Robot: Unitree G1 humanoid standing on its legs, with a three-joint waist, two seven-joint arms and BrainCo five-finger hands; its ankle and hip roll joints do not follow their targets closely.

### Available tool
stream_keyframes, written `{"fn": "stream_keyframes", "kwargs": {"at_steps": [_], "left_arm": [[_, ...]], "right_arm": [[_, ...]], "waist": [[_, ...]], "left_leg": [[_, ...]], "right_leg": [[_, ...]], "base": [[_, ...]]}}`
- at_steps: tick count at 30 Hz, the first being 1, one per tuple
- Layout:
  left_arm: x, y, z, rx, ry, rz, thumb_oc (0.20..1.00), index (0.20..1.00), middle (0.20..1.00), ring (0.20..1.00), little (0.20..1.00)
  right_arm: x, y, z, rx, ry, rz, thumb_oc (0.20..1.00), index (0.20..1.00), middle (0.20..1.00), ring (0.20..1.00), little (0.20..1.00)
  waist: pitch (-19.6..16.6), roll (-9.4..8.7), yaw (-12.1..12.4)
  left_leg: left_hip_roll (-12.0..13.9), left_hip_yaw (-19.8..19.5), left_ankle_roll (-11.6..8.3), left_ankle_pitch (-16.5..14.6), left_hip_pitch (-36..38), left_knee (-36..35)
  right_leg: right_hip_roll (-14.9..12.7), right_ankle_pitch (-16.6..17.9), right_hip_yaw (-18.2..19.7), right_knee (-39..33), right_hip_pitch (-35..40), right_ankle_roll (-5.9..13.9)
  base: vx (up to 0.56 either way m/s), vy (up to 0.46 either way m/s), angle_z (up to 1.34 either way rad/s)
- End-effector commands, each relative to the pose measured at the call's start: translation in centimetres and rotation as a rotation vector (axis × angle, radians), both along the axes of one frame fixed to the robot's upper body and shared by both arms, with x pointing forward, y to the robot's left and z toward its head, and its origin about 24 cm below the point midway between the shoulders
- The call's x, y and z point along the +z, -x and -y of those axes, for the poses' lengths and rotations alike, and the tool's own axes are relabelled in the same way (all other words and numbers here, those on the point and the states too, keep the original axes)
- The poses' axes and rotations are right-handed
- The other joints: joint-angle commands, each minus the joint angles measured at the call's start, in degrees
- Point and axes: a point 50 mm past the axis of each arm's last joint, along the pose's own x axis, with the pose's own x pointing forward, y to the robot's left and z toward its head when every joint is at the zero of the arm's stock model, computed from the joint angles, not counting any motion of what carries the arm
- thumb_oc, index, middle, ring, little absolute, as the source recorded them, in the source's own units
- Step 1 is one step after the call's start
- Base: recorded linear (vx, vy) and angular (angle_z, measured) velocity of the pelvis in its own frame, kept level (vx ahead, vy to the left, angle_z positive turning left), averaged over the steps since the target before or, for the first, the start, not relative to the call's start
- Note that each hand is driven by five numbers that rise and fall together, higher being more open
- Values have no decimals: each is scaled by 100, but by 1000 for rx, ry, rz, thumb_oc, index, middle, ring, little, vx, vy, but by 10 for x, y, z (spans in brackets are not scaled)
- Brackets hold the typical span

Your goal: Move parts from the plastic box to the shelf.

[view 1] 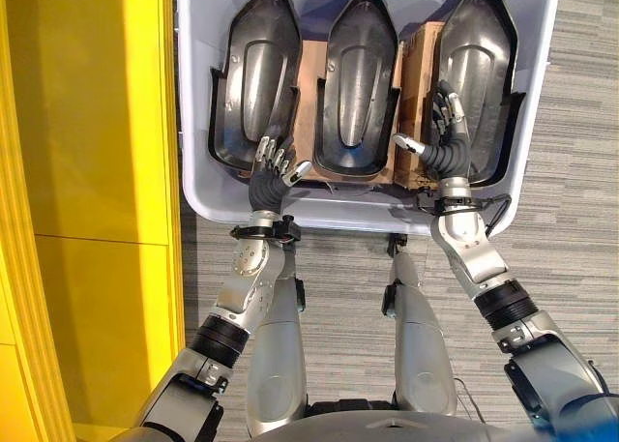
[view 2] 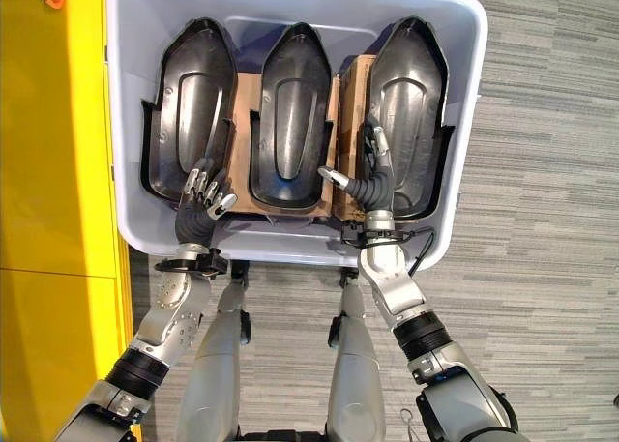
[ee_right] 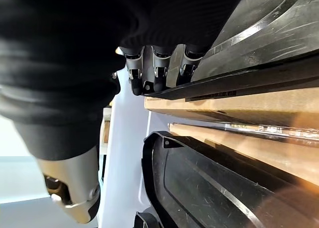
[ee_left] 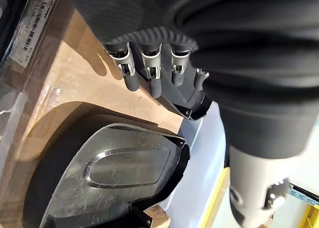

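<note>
- Plastic box (view 1: 542, 94), pale grey, holds three black moulded parts flat in a row, brown cardboard boxes beneath them.
- Parts glossy, boat-shaped, each with a raised oval centre.
- Left hand (view 1: 274, 168) is open at the left part's near edge.
- Right hand (view 1: 447, 137) is open at the right part's rim, thumb spread.
- Middle part (view 1: 359, 79) untouched.

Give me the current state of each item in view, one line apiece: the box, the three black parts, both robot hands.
Plastic box: open-topped, on the floor, holding all three parts.
Left part: in the box, left robot hand at its near edge.
Middle part: in the box, untouched.
Right part: in the box, right robot hand open at its edge.
</note>
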Motion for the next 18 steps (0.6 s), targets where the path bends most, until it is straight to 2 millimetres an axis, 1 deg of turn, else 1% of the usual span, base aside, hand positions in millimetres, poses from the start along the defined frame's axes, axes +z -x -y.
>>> {"fn": "stream_keyframes", "kwargs": {"at_steps": [1,7,9,18], "left_arm": [[33,3,1,-11,41,169,1000,1000,1000,1000,1000],[33,4,1,-11,47,166,1000,1000,1000,1000,1000],[33,3,0,-5,50,163,1000,1000,1000,1000,1000],[33,2,0,1,56,160,1000,1000,1000,1000,1000]], "right_arm": [[12,4,-10,62,29,71,1000,1000,1000,1000,1000],[11,7,-21,121,38,70,1000,1000,1000,1000,1000],[10,8,-27,152,48,64,1000,1000,1000,1000,1000],[11,10,-35,186,76,72,1000,1000,1000,1000,1000]], "waist": [[-32,-40,56],[-42,-48,55],[-35,-54,60],[-12,-75,54]], "left_leg": [[-239,30,185,-27,-142,269],[-249,43,186,-25,-127,252],[-247,40,186,-21,-124,249],[-249,47,190,-3,-82,199]], "right_leg": [[-68,-217,131,396,411,122],[-66,-221,150,396,398,120],[-67,-215,151,398,392,116],[-56,-213,166,399,408,119]], "base": [[0,0,0],[0,0,0],[0,0,0],[0,0,0]]}}
